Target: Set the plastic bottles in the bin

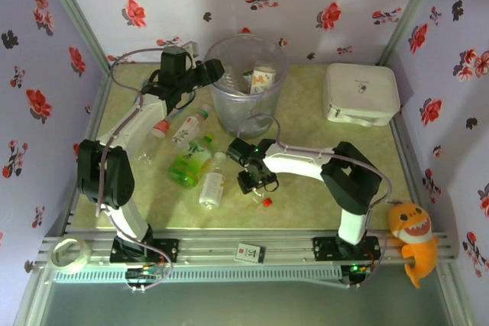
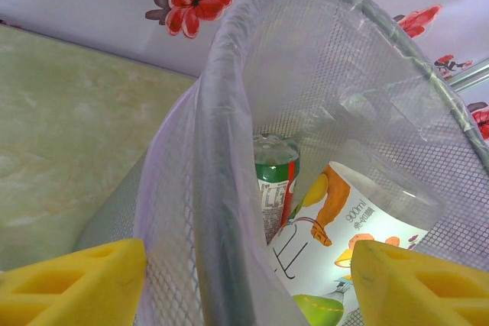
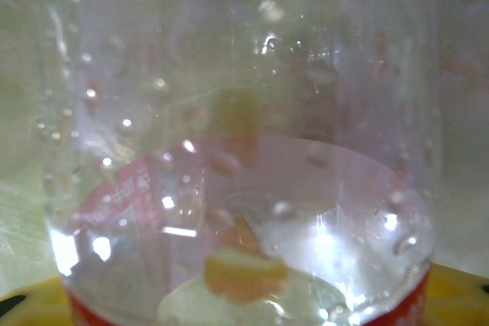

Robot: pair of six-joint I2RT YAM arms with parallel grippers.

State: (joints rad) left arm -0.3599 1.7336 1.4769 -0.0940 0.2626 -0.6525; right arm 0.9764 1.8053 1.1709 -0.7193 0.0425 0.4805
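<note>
Bottle clutter apparently before bin

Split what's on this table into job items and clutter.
Job: bin; green-label bottle; white-label bottle; red-capped bottle; bottles inside the bin.
Lying about: white box; orange plush shark; tape roll.

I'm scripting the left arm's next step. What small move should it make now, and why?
Probably draw the left claw back and up off the bin rim. Its pads stand apart with nothing held, the rim runs between them, and bottles such as the green-labelled bottle lie on the table beside that arm.
</note>
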